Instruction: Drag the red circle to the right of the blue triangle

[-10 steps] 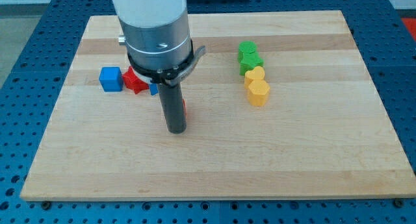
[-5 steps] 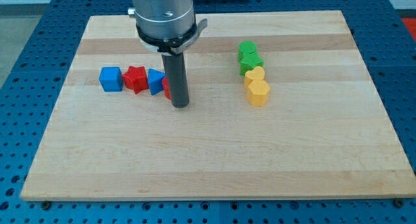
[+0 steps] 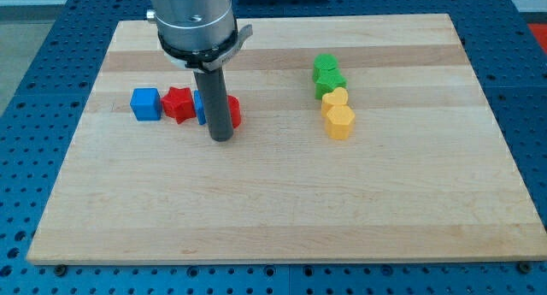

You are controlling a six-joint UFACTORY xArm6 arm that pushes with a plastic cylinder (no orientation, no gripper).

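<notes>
Red circle sits just right of the blue triangle, both partly hidden behind my rod; its facing cannot be told. My tip, bare and holding nothing, stands just below them. A red star and blue cube continue the row leftward. Open board lies right and below, before the green and yellow blocks.

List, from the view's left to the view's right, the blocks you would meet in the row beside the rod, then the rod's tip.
Blue cube → red star-shaped block → blue triangle, mostly hidden behind the rod → my tip, in front of the row → red circle.
</notes>
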